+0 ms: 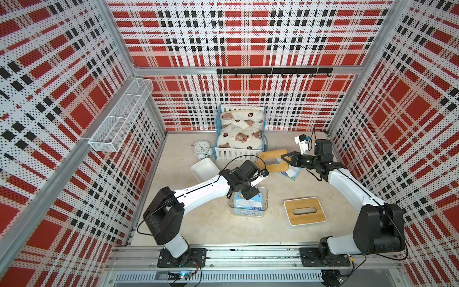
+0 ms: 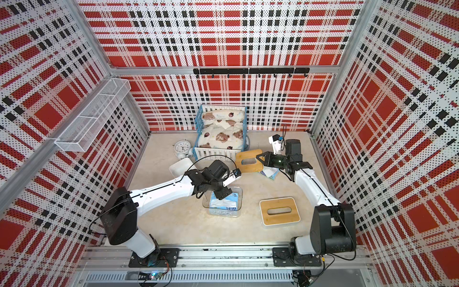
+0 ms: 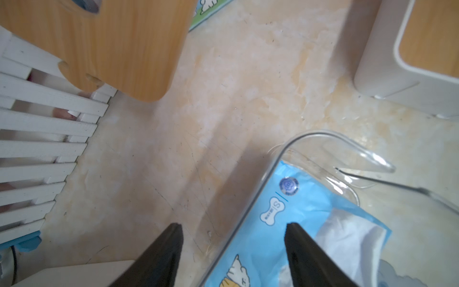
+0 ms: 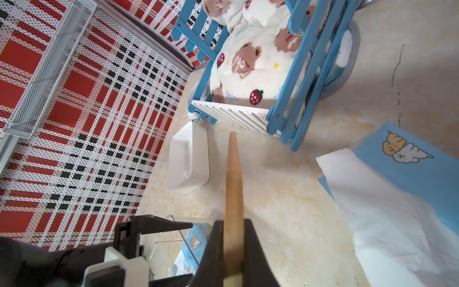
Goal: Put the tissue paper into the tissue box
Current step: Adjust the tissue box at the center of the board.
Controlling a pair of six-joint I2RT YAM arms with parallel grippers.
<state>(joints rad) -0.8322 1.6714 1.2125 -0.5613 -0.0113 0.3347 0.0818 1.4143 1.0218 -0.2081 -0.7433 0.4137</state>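
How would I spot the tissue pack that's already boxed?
From the toy bed at the back, come forward to the clear box. The tissue pack lies inside it, below the left end effector; the other blue pack lies loose on the table.

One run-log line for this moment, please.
left tool: open, above tissue pack in clear box | right tool: shut on wooden lid | second tissue pack: on table

One blue-and-white tissue pack (image 1: pixel 248 204) lies flat inside the clear tissue box (image 1: pixel 266 196), white sheet showing on top. A second pack (image 1: pixel 295 174) lies well apart, its sheet spilling out.
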